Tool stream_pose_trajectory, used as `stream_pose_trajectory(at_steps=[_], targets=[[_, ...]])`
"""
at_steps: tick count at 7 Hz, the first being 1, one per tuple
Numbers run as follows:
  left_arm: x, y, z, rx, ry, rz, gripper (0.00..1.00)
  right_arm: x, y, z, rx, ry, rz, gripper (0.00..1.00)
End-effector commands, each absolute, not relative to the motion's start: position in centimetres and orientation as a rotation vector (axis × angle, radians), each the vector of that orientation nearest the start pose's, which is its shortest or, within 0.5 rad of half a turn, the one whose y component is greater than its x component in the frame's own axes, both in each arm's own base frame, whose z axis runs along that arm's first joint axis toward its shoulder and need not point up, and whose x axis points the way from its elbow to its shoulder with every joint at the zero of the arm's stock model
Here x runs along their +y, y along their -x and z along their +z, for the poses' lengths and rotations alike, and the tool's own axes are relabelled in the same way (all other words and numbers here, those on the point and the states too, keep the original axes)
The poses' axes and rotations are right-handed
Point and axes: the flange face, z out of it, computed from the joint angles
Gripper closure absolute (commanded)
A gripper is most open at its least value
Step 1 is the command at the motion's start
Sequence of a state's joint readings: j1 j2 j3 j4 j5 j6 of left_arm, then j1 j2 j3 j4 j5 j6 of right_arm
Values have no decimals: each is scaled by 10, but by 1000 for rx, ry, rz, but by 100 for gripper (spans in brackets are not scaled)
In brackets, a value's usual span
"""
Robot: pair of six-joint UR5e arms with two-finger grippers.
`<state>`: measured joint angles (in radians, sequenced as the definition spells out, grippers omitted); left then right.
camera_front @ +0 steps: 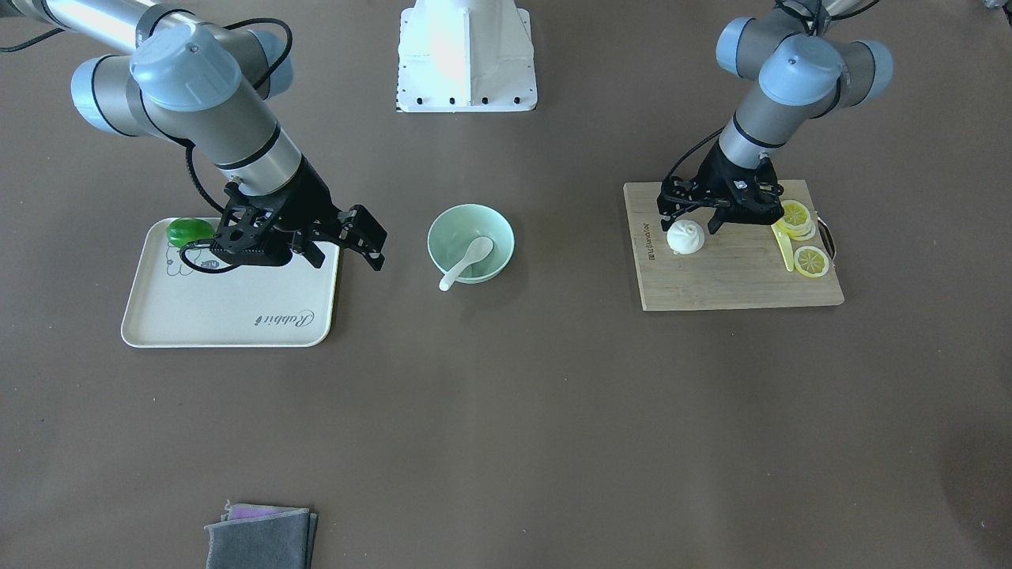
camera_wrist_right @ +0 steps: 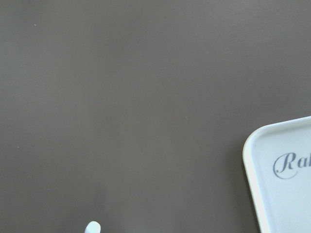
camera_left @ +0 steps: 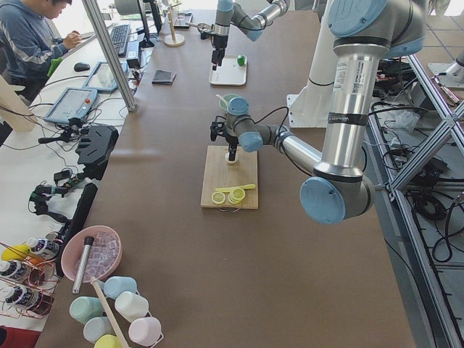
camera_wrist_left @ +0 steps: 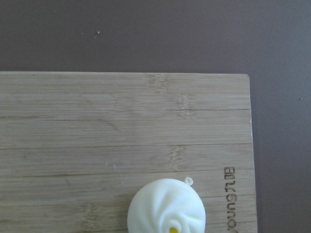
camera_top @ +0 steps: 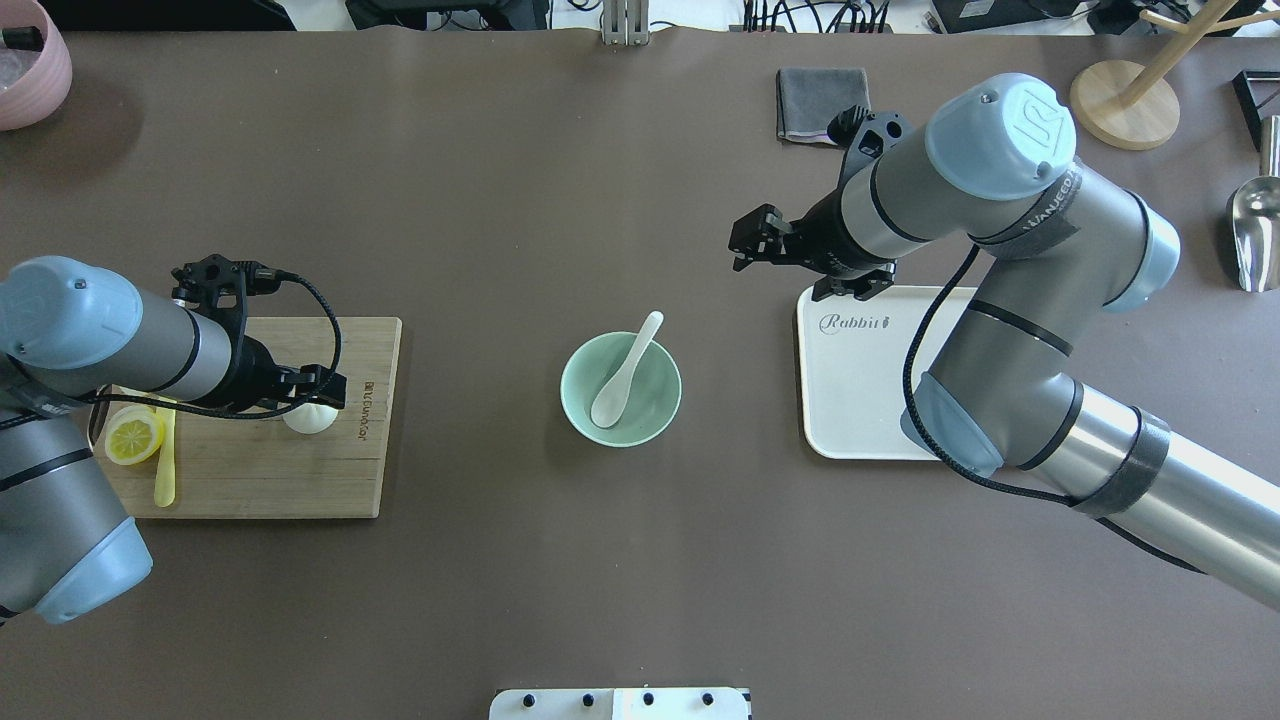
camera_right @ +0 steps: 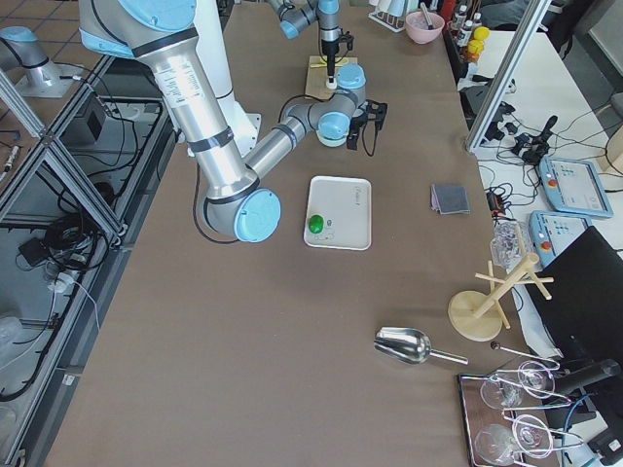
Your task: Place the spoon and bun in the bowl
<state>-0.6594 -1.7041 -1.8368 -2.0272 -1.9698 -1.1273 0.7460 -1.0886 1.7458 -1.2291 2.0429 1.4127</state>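
Observation:
The white spoon (camera_front: pixel 466 261) lies in the mint-green bowl (camera_front: pixel 443 223) at the table's middle, scoop down and handle over the rim; both also show in the overhead view, spoon (camera_top: pixel 625 370) and bowl (camera_top: pixel 655 405). The white bun (camera_front: pixel 685 237) sits on the wooden cutting board (camera_front: pixel 735 276). My left gripper (camera_front: pixel 689 224) is open and hangs just above the bun (camera_top: pixel 310 418), with a finger on either side. The left wrist view shows the bun (camera_wrist_left: pixel 166 206) at its bottom edge. My right gripper (camera_front: pixel 352 263) is open and empty, between the bowl and the white tray (camera_front: pixel 229 316).
Lemon slices (camera_front: pixel 810 261) and a yellow-green knife (camera_front: pixel 783 245) lie on the board's far side from the bowl. A green object (camera_front: pixel 188 231) sits on the tray. A grey cloth (camera_front: pixel 261 537) lies near the operators' edge. A metal scoop (camera_top: pixel 1255 225) and wooden stand (camera_top: pixel 1125 105) are far right.

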Motion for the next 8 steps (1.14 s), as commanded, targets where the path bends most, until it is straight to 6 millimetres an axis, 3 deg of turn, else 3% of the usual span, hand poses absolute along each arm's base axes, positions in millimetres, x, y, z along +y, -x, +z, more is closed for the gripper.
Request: stream_pose_trajectory(at_steps=[1, 2, 3, 4, 5, 6, 7, 8], targets=[[-418, -386, 419, 904, -125, -33, 95, -504, 387, 286, -1048, -51, 279, 0], [-421, -383, 417, 889, -167, -55, 100, -509, 377, 290, -1044, -58, 264, 0], [-418, -380, 401, 918, -178, -53, 100, -514, 367, 289, -1060, -37, 262, 0], [-411, -370, 373, 970, -198, -55, 100, -518, 360, 289, -1065, -31, 267, 0], [-407, -368, 317, 1073, -222, -74, 100, -520, 356, 289, -1065, -32, 272, 0], [-420, -398, 237, 1212, -150, -134, 100, -523, 344, 297, -1066, -16, 274, 0], [-434, -432, 174, 1290, -109, -184, 100, -528, 322, 308, -1071, -10, 253, 0], [-435, -467, 140, 1315, -88, -199, 100, -526, 306, 320, -1066, -16, 240, 0]])
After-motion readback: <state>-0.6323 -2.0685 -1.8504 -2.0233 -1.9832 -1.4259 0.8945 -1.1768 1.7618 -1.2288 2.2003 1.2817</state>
